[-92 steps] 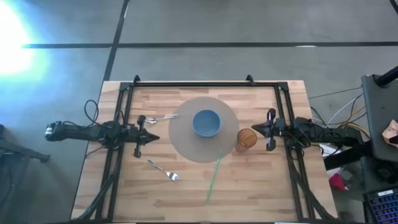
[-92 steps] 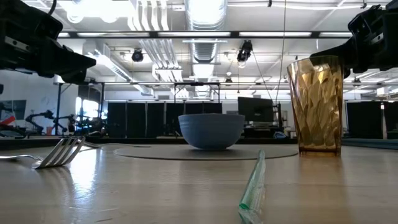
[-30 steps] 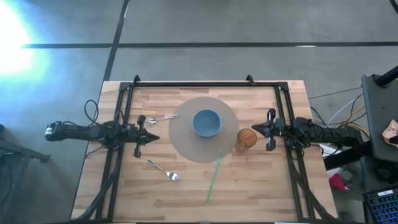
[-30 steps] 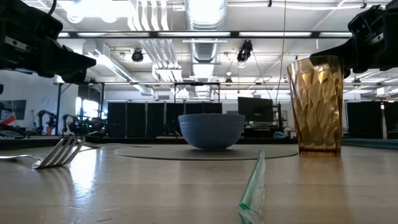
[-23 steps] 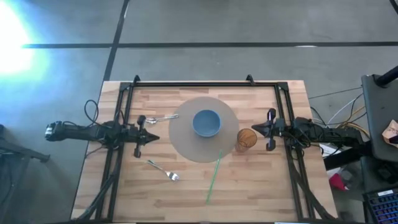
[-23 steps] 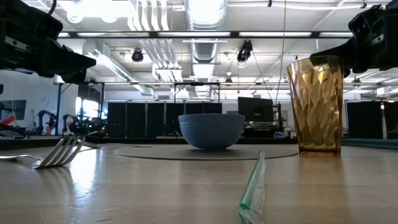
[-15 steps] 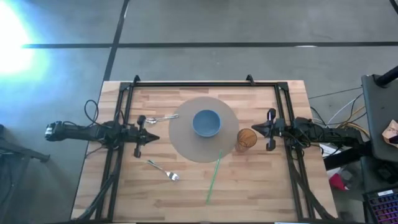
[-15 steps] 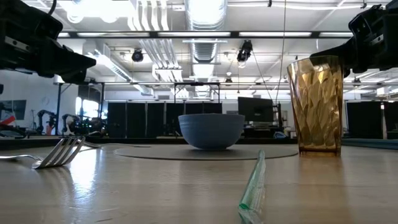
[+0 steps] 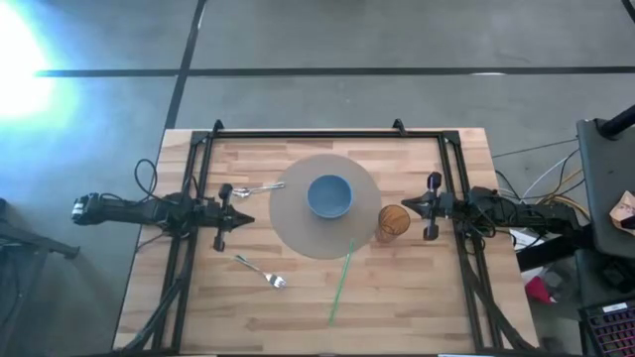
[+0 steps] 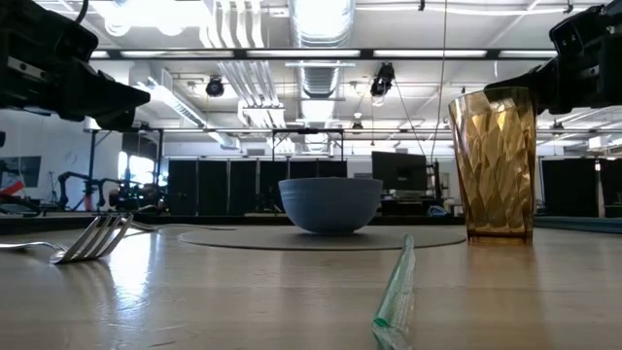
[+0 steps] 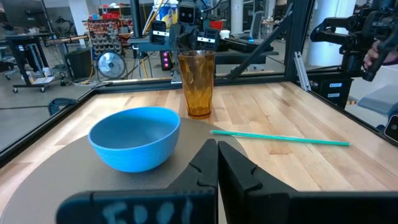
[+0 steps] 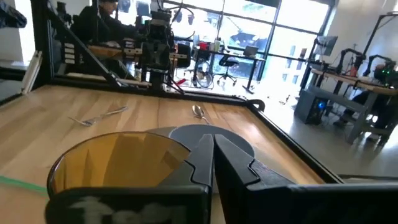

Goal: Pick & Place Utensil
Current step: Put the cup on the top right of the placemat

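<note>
Your left gripper (image 9: 241, 219) hovers at the mat's (image 9: 298, 233) nine o'clock edge, fingers pressed together, holding nothing. What looks like a spoon (image 9: 250, 188) lies just beside it at one o'clock; the fork (image 9: 261, 271) lies at five o'clock. Across the blue bowl (image 9: 329, 195), your right gripper (image 9: 403, 207), likewise closed and empty, sits beside the amber cup (image 9: 392, 222).

Grey concrete floor (image 9: 327, 99) around table, crossed by dark seam lines; strong glare (image 9: 20, 59) at far left. Open workshop hall beyond: exposed ceiling ducts (image 10: 321, 39), strip lights (image 10: 243, 53). Shelving (image 11: 109, 28) and floor fan (image 11: 112, 64) at one side. Large bright windows (image 12: 249, 25), office chairs (image 12: 224, 65), desks (image 12: 339, 78) at other.
</note>
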